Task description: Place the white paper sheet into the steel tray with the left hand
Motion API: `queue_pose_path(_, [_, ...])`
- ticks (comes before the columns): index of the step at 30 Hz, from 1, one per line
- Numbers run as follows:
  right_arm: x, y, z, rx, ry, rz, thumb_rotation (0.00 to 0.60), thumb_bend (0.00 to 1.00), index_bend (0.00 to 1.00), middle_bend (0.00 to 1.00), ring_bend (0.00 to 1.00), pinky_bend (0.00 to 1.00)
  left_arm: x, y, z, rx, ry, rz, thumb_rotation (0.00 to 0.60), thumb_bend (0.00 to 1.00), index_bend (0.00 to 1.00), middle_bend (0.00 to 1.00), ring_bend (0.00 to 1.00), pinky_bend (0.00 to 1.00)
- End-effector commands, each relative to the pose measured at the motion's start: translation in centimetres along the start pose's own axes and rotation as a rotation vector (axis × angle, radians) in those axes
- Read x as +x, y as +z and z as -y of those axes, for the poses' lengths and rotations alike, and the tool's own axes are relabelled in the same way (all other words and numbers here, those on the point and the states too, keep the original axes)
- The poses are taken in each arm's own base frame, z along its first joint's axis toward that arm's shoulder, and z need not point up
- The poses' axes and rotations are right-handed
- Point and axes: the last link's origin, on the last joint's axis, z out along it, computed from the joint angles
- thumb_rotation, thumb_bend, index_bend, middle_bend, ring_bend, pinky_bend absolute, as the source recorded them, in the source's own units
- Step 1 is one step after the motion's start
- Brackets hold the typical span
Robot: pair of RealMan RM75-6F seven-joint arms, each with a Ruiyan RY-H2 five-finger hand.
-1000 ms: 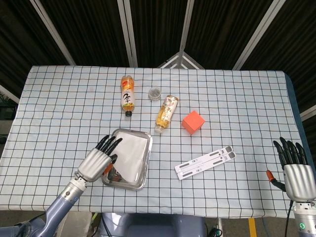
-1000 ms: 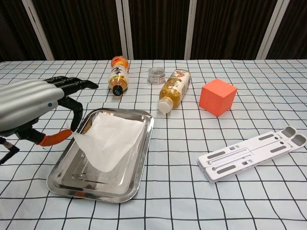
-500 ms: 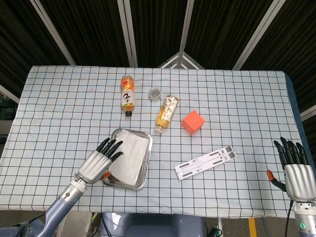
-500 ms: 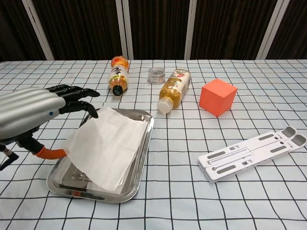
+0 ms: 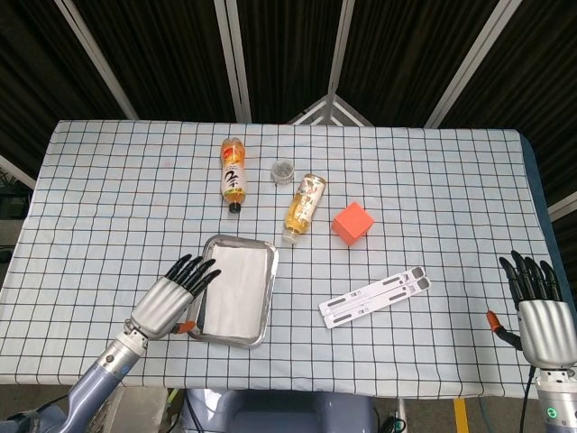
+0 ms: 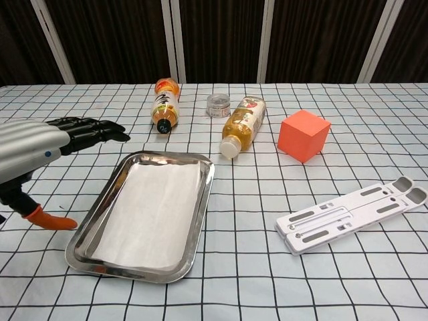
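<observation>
**Paper released, lying flat in the tray**

A second ago the white paper sheet (image 6: pixel 148 212) lay partly in the steel tray, one edge lifted by the left hand (image 5: pixel 168 299); now it lies flat inside the tray, covering most of the floor. The left hand has drawn back to the tray's 9 o'clock, apart from the sheet, fingers spread wide and holding nothing.

Beyond the tray, at its 12 to 1 o'clock, lie two bottles (image 6: pixel 164 105) (image 6: pixel 243 124) on their sides, with one small clear jar (image 6: pixel 218 104) between them. One orange cube (image 6: pixel 303 135) sits at the tray's 2 o'clock, one white folding stand (image 6: pixel 354 214) at 3 o'clock. At the far right edge the right hand (image 5: pixel 540 309) rests with fingers extended, empty.
</observation>
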Motion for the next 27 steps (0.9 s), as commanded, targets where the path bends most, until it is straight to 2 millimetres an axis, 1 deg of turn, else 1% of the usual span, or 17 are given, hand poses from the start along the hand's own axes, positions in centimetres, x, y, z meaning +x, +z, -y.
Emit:
queue_pose_path(1, [0.0, 0.0, 0.0, 0.000, 0.000, 0.001, 0.600, 0.33, 0.00, 0.00, 0.00, 0.00, 0.0, -0.1, 0.3, 0.003, 0.013, 0.016, 0.600, 0.01, 0.01, 0.00, 0.00, 0.00])
queue_pose_path(6, [0.0, 0.0, 0.0, -0.003, 0.001, 0.001, 0.600, 0.33, 0.00, 0.00, 0.00, 0.00, 0.1, -0.5, 1.3, 0.034, 0.041, 0.031, 0.600, 0.02, 0.01, 0.00, 0.00, 0.00])
queue_pose_path(8, [0.0, 0.0, -0.1, -0.003, 0.001, 0.002, 0.600, 0.33, 0.00, 0.00, 0.00, 0.00, 0.2, -0.8, 1.9, 0.063, 0.031, 0.023, 0.600, 0.04, 0.01, 0.00, 0.00, 0.00])
queue_pose_path(9, [0.0, 0.0, -0.1, -0.003, 0.001, 0.005, 0.600, 0.33, 0.00, 0.00, 0.00, 0.00, 0.2, -0.9, 2.2, 0.074, 0.027, 0.025, 0.600, 0.06, 0.00, 0.00, 0.00, 0.00])
queue_pose_path(10, [-0.1, 0.0, -0.1, -0.003, 0.001, 0.007, 0.600, 0.33, 0.00, 0.00, 0.00, 0.00, 0.1, -1.1, 2.5, 0.079, 0.030, 0.039, 0.600, 0.10, 0.00, 0.00, 0.00, 0.00])
queue_pose_path(11, [-0.1, 0.0, 0.0, -0.002, -0.001, 0.008, 0.600, 0.33, 0.00, 0.00, 0.00, 0.00, 0.0, -1.1, 2.7, 0.077, 0.038, 0.059, 0.600, 0.18, 0.00, 0.00, 0.00, 0.00])
queue_pose_path(12, [-0.1, 0.1, 0.0, 0.000, -0.002, 0.008, 0.600, 0.33, 0.00, 0.00, 0.00, 0.00, -0.2, -1.1, 2.7, 0.067, 0.046, 0.092, 0.600, 0.29, 0.00, 0.00, 0.00, 0.00])
queue_pose_path(14, [-0.1, 0.1, 0.1, 0.003, -0.003, 0.007, 0.600, 0.33, 0.00, 0.00, 0.00, 0.00, -0.4, -1.0, 2.6, 0.045, 0.058, 0.144, 0.600, 0.44, 0.00, 0.00, 0.00, 0.00])
queue_pose_path(15, [-0.1, 0.1, 0.2, 0.004, -0.004, 0.006, 0.600, 0.33, 0.00, 0.00, 0.00, 0.00, -0.4, -0.9, 2.4, 0.030, 0.069, 0.167, 0.600, 0.50, 0.00, 0.00, 0.00, 0.00])
queue_pose_path(17, [-0.1, 0.1, 0.2, 0.004, -0.004, 0.006, 0.600, 0.33, 0.00, 0.00, 0.00, 0.00, -0.4, -0.5, 1.8, -0.003, 0.095, 0.199, 0.600, 0.56, 0.00, 0.00, 0.00, 0.00])
queue_pose_path(20, [-0.1, 0.1, 0.1, 0.001, -0.003, 0.008, 0.600, 0.33, 0.00, 0.00, 0.00, 0.00, -0.3, 0.0, 0.8, -0.039, 0.116, 0.231, 0.600, 0.59, 0.00, 0.00, 0.00, 0.00])
queue_pose_path(27, [0.0, 0.1, 0.0, 0.002, 0.004, 0.006, 0.600, 0.33, 0.00, 0.00, 0.00, 0.00, -0.2, 1.6, -1.6, -0.093, 0.154, 0.269, 0.600, 0.61, 0.00, 0.00, 0.00, 0.00])
